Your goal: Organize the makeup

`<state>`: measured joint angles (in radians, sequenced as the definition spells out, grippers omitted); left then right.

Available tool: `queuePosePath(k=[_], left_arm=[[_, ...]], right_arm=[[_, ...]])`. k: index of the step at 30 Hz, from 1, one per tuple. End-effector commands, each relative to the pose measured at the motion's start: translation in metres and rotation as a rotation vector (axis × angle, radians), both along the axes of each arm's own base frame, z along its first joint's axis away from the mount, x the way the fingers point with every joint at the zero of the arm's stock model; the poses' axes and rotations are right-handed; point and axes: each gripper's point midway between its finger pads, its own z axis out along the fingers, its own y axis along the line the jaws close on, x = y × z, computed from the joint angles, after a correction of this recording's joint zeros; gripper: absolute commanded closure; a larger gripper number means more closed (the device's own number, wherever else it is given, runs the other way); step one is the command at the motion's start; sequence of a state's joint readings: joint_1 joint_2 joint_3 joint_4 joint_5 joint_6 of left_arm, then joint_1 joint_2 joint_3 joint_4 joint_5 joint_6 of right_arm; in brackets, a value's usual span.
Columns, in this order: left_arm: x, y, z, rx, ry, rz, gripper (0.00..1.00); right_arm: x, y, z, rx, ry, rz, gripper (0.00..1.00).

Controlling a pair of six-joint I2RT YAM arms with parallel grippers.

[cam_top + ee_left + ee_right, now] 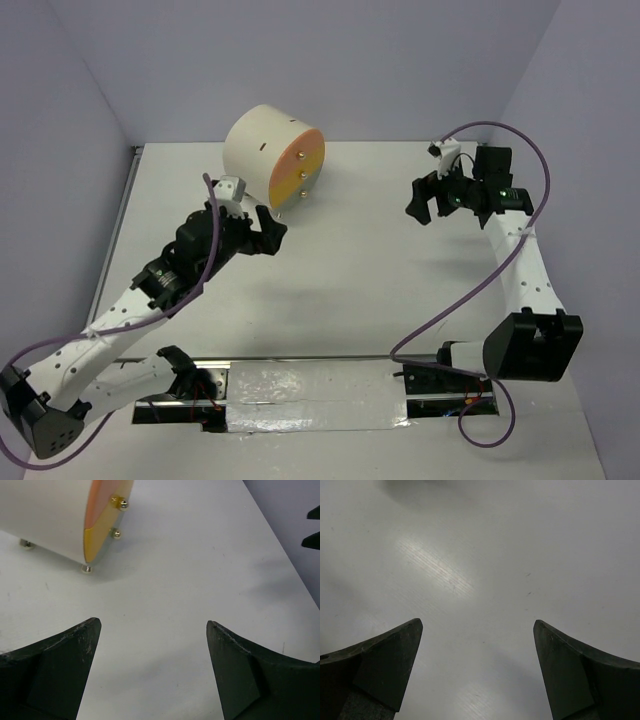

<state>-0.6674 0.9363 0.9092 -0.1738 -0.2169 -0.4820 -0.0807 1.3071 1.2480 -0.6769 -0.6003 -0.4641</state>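
Gaping empty, the left gripper (152,625) and right gripper (477,622) hover; no makeup shows outside the chest (262,145), so only withdrawal seems left.

A cream cylindrical chest with an orange-yellow drawer face (262,150) is standing on its small feet at the far middle of the white table (360,270). The black left gripper (268,228) is hovering just beside its face, jaws spread. The black right gripper (422,203) is hanging well apart to the right, jaws apart.
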Motion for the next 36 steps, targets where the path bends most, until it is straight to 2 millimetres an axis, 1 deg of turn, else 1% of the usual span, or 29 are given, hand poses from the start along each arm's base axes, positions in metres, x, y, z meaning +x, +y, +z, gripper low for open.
queuePosePath(k=[1,3,4,6,7,9,10,11,12,13,16,18,20,21,22,26,31,36], left_arm=[[-0.003,0.023,0.004,-0.024,-0.013,0.079,0.01],[-0.004,0.033,0.002,-0.012,-0.011,0.103,0.01],[-0.006,0.038,0.002,-0.008,-0.010,0.111,0.01],[-0.008,0.043,0.003,-0.010,-0.015,0.122,0.01],[-0.008,0.044,0.003,-0.009,-0.014,0.122,0.01],[-0.009,0.045,0.002,-0.019,-0.013,0.126,0.01],[-0.010,0.044,0.002,-0.024,-0.012,0.121,0.01],[-0.010,0.043,0.001,-0.031,-0.010,0.120,0.01],[-0.010,0.043,0.001,-0.035,-0.008,0.117,0.01],[-0.010,0.042,0.001,-0.040,-0.007,0.114,0.01],[-0.011,0.040,0.001,-0.047,-0.008,0.107,0.01],[-0.011,0.040,0.002,-0.044,-0.008,0.105,0.01],[-0.011,0.041,0.003,-0.041,-0.009,0.104,0.01],[-0.011,0.041,0.003,-0.039,-0.008,0.104,0.01],[-0.011,0.041,0.003,-0.035,-0.010,0.103,0.01],[-0.010,0.042,0.002,-0.023,-0.008,0.107,0.01],[-0.010,0.041,0.000,-0.020,-0.002,0.103,0.01],[-0.013,0.043,-0.003,-0.028,0.001,0.106,0.01]], right_arm=[[-0.007,-0.012,0.041,-0.070,-0.104,-0.059,0.01],[-0.011,-0.015,0.045,-0.108,-0.139,-0.048,0.00],[-0.017,-0.016,0.054,-0.122,-0.176,-0.047,0.00],[-0.019,-0.019,0.060,-0.151,-0.233,-0.050,0.00],[-0.025,-0.019,0.069,-0.156,-0.275,-0.051,0.00],[-0.028,-0.017,0.075,-0.140,-0.317,-0.057,0.00],[-0.030,-0.016,0.088,-0.126,-0.375,-0.072,0.00],[-0.031,-0.016,0.084,-0.083,-0.355,-0.115,0.00],[-0.032,-0.016,0.088,-0.064,-0.368,-0.135,0.00],[-0.033,-0.015,0.088,-0.048,-0.361,-0.143,0.00],[-0.035,-0.016,0.082,-0.014,-0.331,-0.185,0.00],[-0.039,-0.016,0.080,-0.010,-0.325,-0.191,0.00],[-0.043,-0.016,0.073,-0.004,-0.311,-0.192,0.00],[-0.046,-0.015,0.075,0.003,-0.322,-0.200,0.00],[-0.047,-0.015,0.071,0.004,-0.323,-0.200,0.00],[-0.057,-0.010,0.070,0.027,-0.329,-0.187,0.00],[-0.058,-0.010,0.062,0.039,-0.308,-0.194,0.01],[-0.056,-0.009,0.060,0.058,-0.296,-0.206,0.00]])
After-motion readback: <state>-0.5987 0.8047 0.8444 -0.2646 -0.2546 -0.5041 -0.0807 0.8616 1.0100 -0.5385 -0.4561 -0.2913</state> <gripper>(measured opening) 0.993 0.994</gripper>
